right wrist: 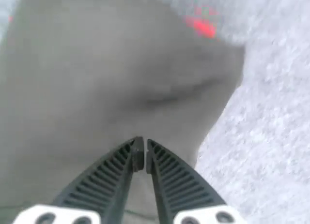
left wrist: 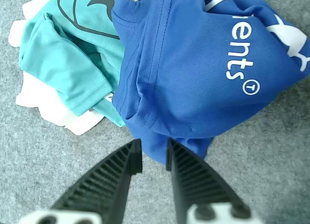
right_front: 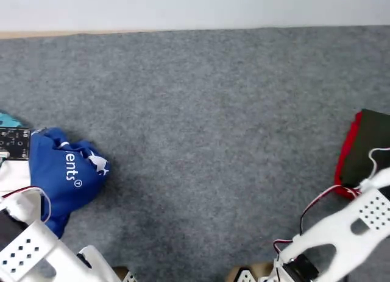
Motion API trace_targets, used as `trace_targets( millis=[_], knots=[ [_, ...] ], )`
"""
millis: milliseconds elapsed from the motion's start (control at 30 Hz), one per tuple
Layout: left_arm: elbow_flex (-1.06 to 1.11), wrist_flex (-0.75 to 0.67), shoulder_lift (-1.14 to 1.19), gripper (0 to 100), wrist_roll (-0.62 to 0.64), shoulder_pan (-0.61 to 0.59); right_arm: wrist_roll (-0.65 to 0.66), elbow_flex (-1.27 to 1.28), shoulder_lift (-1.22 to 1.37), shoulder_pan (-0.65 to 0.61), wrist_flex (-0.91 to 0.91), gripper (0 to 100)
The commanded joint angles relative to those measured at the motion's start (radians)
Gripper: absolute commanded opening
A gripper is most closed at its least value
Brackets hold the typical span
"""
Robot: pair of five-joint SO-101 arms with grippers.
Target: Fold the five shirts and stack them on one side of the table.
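A crumpled blue shirt (right_front: 67, 172) with white print lies at the table's left edge. In the left wrist view the blue shirt (left wrist: 193, 74) overlaps a teal shirt (left wrist: 68, 69), and a white shirt (left wrist: 43, 100) lies under both. My left gripper (left wrist: 154, 154) hovers at the blue shirt's near hem, open by a narrow gap. A folded dark green shirt (right_front: 368, 148) rests on a red one (right_front: 346, 157) at the right edge. My right gripper (right wrist: 145, 154) is shut just over the dark green shirt (right wrist: 106, 79).
Grey felt (right_front: 213, 123) covers the table up to a pale wall at the back. The left arm (right_front: 30, 245) and the right arm (right_front: 341, 233) rise from the near edge, with red and white wires along the right arm.
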Motion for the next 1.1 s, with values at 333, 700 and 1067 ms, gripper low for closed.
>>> trace_targets(
  millis=[333,700,1067],
  knots=[
    [-0.004,-0.014,-0.014,9,-0.011,0.006,0.011,-0.032,0.145,0.119,-0.031,0.9],
    [-0.004,-0.015,-0.014,9,-0.006,0.006,-0.124,-0.063,0.058,0.067,0.042,0.9],
    [-0.007,-0.017,-0.014,9,-0.005,0.006,-0.253,0.276,-0.375,0.002,0.045,0.9]
  ],
)
